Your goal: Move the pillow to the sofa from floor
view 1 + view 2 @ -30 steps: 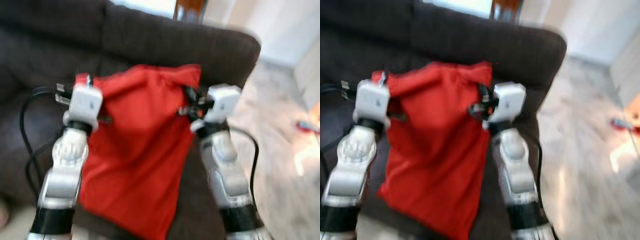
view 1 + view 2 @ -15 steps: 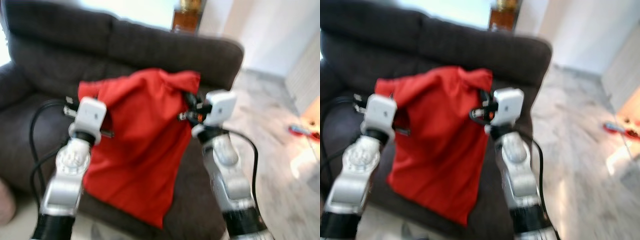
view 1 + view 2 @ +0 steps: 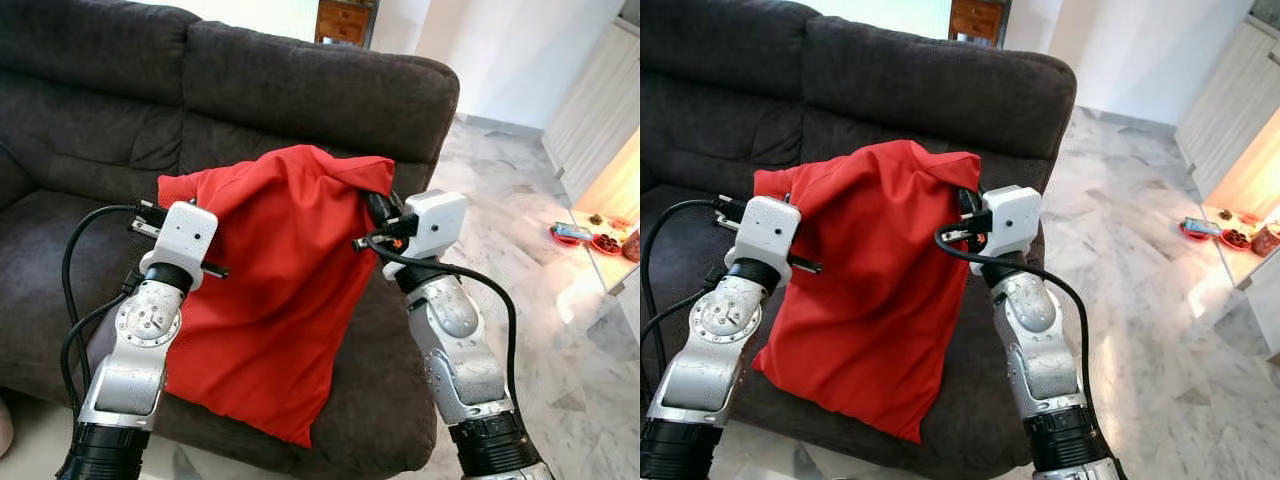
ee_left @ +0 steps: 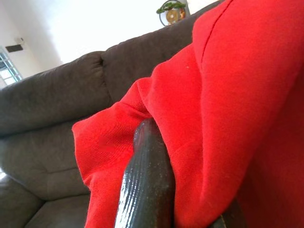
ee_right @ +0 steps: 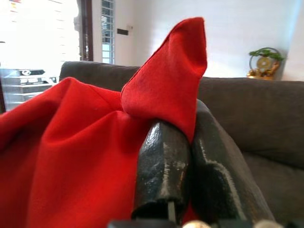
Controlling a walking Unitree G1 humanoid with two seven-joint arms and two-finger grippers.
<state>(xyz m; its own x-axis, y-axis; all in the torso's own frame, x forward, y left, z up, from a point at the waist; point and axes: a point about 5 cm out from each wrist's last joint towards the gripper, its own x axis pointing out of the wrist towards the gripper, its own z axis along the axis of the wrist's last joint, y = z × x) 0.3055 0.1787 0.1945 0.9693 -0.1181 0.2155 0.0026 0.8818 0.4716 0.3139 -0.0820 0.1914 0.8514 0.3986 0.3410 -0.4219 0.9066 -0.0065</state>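
Both grippers pinch the red pillow [image 3: 275,290] above the sofa [image 3: 300,90].

No legible text, label, brand, number or sign anywhere.
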